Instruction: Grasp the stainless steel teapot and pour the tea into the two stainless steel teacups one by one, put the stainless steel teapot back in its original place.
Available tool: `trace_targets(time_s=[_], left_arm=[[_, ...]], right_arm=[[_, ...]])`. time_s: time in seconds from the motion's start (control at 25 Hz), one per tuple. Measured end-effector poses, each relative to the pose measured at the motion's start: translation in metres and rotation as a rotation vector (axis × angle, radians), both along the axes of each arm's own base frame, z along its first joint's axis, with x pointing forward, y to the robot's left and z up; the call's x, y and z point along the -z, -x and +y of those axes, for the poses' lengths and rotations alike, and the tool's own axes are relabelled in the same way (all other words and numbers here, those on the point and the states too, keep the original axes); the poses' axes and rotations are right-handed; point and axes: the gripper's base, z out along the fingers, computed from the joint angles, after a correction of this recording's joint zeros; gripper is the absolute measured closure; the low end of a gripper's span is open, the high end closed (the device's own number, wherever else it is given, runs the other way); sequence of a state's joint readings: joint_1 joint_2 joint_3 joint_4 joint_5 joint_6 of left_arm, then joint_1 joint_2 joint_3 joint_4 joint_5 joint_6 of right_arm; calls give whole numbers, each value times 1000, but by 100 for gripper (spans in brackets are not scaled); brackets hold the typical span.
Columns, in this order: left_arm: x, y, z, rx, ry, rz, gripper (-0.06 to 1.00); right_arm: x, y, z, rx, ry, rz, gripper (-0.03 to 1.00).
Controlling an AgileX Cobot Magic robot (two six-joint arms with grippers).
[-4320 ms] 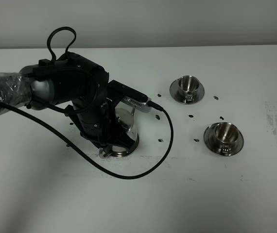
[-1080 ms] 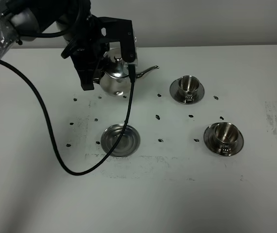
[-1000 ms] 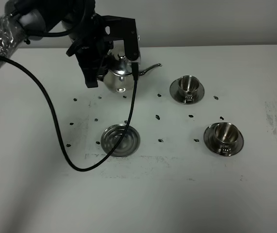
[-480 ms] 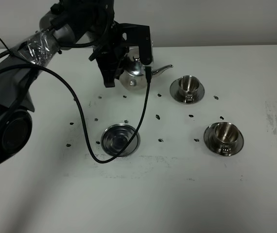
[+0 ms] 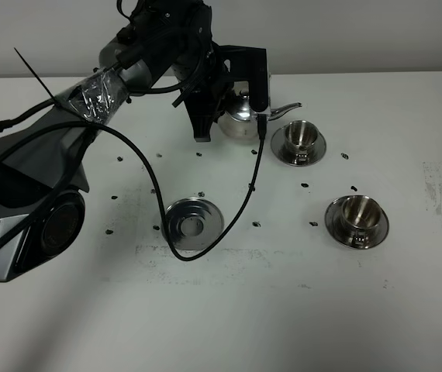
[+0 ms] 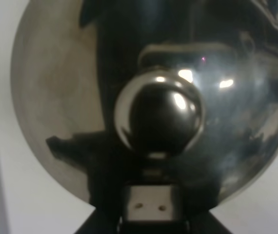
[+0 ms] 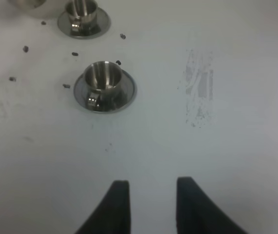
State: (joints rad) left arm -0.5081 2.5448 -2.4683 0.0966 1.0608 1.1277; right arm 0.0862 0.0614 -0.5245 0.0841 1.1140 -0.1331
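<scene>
The teapot is held up off the desk by the left tool, which is pressed tight on it at the side away from the spout. The pinch itself is hidden by the arm, but the pot hangs in the air with nothing under it. The right tool is seen only from its own camera, and its two fingers stand a little apart with nothing between them. The spout is pointed at the far cup, and its tip is seen just beside that cup's rim, not yet over the middle. So the step in hand is judged to be the first pour. To do it well, the tip should be brought right over the cup's mouth before the pot is tipped. The pot should then be tipped slowly, so that a thin stream is made and nothing is splashed on the desk. The pinch should be kept tight, since a smooth shiny pot can slip and swing. The lid knob is seen on top, and a steep tilt could let the lid drop, so only a small tilt should be used. No tea is seen in either cup. The near cup is to be filled after that, and the coaster lies bare for the pot to be set back on.
</scene>
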Motion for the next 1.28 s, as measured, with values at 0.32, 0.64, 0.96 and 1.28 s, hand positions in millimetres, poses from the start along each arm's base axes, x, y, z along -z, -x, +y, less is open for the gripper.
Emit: trace_targets(time_s=[0.32,0.64,0.96,1.28], left_arm=[[-2,-6,4,19,-64,-76,77],[-3,-6,3,97,-94,-91,77],[-4,-7,2,122,-136,-123,77],[-4,-4,-8,171,-162,-156,77]], right_arm=[[0,0,0,0,0,0,74],[0,0,0,0,0,1,74],[0,0,0,0,0,1,74],[0,0,0,0,0,1,74]])
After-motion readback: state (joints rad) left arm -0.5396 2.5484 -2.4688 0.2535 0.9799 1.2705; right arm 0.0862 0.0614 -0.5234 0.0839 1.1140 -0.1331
